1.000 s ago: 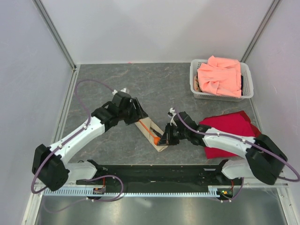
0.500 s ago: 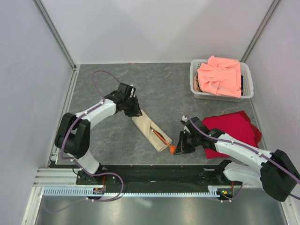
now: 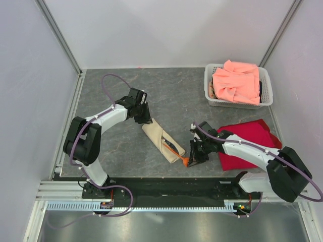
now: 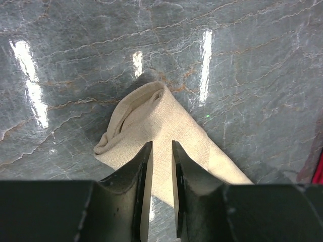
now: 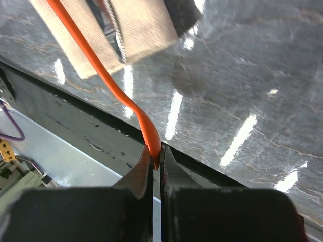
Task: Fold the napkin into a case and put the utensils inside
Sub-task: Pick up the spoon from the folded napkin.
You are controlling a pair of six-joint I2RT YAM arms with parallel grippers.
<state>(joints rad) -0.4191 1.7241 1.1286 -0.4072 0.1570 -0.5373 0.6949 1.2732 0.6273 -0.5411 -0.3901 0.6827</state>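
Note:
The napkin lies as a long beige case, slanting from upper left to lower right. My left gripper is down over its upper-left end. Its jaws stand a narrow gap apart with the tips at the cloth; a pinch does not show. My right gripper is just off the case's lower-right end, shut on the near end of the orange spoon. The spoon reaches back over the case's mouth. A thin dark utensil lies in the pocket, its end showing.
A white basket holding a salmon-pink cloth stands at the back right. A red cloth lies under my right arm. The black base rail runs along the near edge, close to the right gripper.
My left gripper has narrowed its jaws and settled on the case's far end. My right gripper has drawn toward the near edge with the spoon, away from the case's mouth.

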